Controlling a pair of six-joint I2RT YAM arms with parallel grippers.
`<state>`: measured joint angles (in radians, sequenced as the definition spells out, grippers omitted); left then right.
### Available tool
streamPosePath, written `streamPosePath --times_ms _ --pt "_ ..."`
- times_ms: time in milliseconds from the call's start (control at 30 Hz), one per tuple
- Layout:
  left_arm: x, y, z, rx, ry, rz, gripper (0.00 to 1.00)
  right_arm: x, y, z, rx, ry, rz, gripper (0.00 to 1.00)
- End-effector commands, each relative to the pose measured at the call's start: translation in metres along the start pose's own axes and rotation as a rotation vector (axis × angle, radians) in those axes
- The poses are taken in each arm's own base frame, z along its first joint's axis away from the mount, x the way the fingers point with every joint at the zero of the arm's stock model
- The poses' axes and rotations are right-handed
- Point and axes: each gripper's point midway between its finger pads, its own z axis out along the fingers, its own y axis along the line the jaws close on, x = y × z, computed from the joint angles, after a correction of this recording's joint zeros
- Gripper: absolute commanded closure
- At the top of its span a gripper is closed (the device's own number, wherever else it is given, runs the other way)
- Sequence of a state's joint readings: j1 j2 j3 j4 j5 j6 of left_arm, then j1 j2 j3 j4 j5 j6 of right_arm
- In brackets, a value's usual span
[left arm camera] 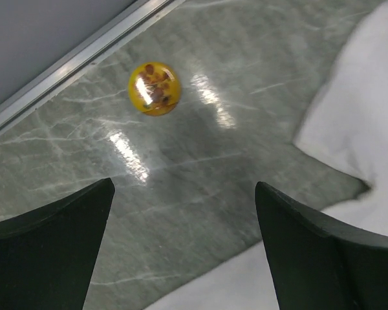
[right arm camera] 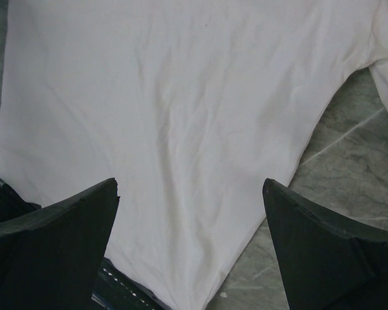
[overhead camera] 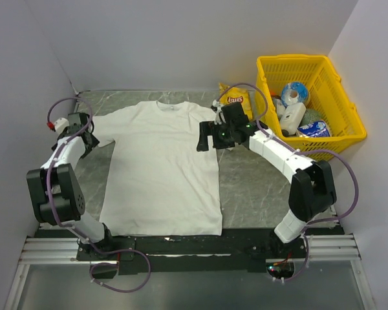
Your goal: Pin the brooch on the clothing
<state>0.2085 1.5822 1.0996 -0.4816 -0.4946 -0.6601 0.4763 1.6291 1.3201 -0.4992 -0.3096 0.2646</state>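
The white T-shirt (overhead camera: 161,168) lies flat on the marble table, neck toward the back wall. The brooch (left arm camera: 154,88), a small round golden-brown trinket, lies on the bare marble near the wall rail. It shows only in the left wrist view, ahead of my left gripper (left arm camera: 184,186), which is open and empty with the shirt sleeve (left arm camera: 362,123) to its right. In the top view my left gripper (overhead camera: 88,139) is by the shirt's left sleeve. My right gripper (overhead camera: 207,137) hovers over the right sleeve, open and empty, with the shirt (right arm camera: 181,110) below it (right arm camera: 191,183).
A yellow basket (overhead camera: 339,132) holding several items stands at the back right. A yellow crisp bag (overhead camera: 236,98) lies next to it behind the right gripper. Walls close in the left, back and right sides. A black rail (overhead camera: 181,245) runs along the near edge.
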Motion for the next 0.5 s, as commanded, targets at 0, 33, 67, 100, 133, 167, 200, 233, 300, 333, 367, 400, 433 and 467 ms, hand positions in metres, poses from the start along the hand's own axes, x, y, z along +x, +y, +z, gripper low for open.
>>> streamPosePath --times_ms 0,33,67,100,133,167,200,233,300,333,367,400,433,467 --pt "0.003 0.021 0.024 -0.058 0.002 -0.068 0.04 -0.018 0.014 -0.004 -0.028 -0.033 -0.041 0.00" --pt "0.003 0.022 0.028 -0.053 0.006 -0.076 0.04 -0.016 0.014 -0.002 -0.028 -0.026 -0.038 0.00" --pt "0.003 0.021 0.032 -0.045 0.006 -0.087 0.04 -0.017 0.014 -0.002 -0.028 -0.026 -0.036 0.00" --pt "0.004 0.024 0.035 -0.042 0.012 -0.097 0.04 -0.015 0.014 0.001 -0.030 -0.018 -0.036 0.00" --pt "0.001 0.023 0.036 -0.040 0.005 -0.103 0.03 -0.014 0.015 0.002 -0.033 -0.015 -0.033 0.00" --pt "0.003 0.025 0.039 -0.048 0.008 -0.102 0.03 -0.013 0.016 0.003 -0.034 -0.007 -0.035 0.00" --pt "-0.001 0.026 0.040 -0.056 0.000 -0.106 0.03 -0.011 0.017 0.006 -0.035 0.000 -0.036 0.00" --pt "-0.001 0.027 0.042 -0.067 -0.001 -0.101 0.02 -0.011 0.018 0.007 -0.034 0.004 -0.036 0.00" --pt "0.001 0.030 0.046 -0.085 0.003 -0.096 0.02 -0.009 0.018 0.011 -0.033 0.013 -0.036 0.00" --pt "0.001 0.032 0.049 -0.098 0.002 -0.092 0.01 -0.009 0.018 0.011 -0.032 0.015 -0.042 0.00" --pt "0.002 0.034 0.051 -0.103 0.004 -0.092 0.01 -0.010 0.017 0.012 -0.027 0.016 -0.040 0.00" --pt "0.001 0.033 0.053 -0.097 -0.002 -0.096 0.01 -0.009 0.017 0.013 -0.023 0.024 -0.040 0.00" --pt "0.003 0.032 0.056 -0.092 0.007 -0.096 0.02 -0.011 0.017 0.013 -0.022 0.023 -0.045 0.00" --pt "0.002 0.033 0.059 -0.092 0.011 -0.097 0.03 -0.011 0.016 0.014 -0.020 0.023 -0.045 0.00"
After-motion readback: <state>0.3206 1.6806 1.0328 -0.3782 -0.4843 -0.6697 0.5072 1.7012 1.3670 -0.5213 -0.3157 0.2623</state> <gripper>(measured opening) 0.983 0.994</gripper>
